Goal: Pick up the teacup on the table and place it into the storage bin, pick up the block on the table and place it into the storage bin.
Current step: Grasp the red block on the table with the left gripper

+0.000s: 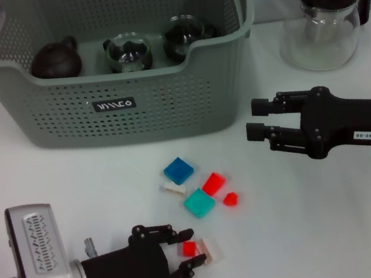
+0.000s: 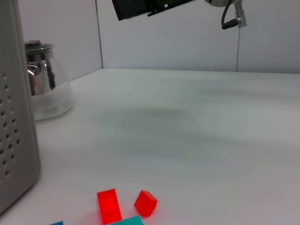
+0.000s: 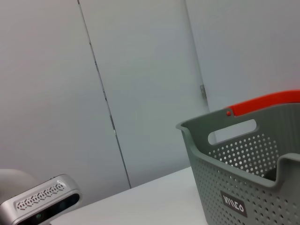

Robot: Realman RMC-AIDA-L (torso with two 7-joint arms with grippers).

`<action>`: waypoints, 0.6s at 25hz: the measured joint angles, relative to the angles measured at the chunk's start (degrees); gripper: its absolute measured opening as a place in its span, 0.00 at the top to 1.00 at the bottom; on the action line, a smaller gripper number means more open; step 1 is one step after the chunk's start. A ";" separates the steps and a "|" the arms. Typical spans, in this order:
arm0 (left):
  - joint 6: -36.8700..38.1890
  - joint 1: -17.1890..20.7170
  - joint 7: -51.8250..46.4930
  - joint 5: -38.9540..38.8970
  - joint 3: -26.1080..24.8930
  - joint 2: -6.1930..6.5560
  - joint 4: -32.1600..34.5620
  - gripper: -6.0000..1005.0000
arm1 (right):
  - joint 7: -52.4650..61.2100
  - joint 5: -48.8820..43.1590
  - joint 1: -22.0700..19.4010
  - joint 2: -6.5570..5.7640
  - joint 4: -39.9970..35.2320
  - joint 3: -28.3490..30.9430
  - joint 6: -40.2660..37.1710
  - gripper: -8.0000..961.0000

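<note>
The grey-green storage bin stands at the back left; its corner also shows in the right wrist view. Inside it sit a dark teapot and two glass teacups. Blocks lie in front of it: blue, white, teal and red. My left gripper is low at the front, open, with a small red block between its fingers and a pale block just beyond. My right gripper hovers open and empty, right of the bin.
A glass pitcher with a black lid stands at the back right, also visible in the left wrist view. Another small red block lies by the teal one. Bare white table stretches to the right of the blocks.
</note>
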 joint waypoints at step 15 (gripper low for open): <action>-0.75 -0.45 -0.28 -0.06 0.03 0.16 0.08 0.67 | 0.00 0.00 0.19 -0.07 0.00 0.00 0.06 0.46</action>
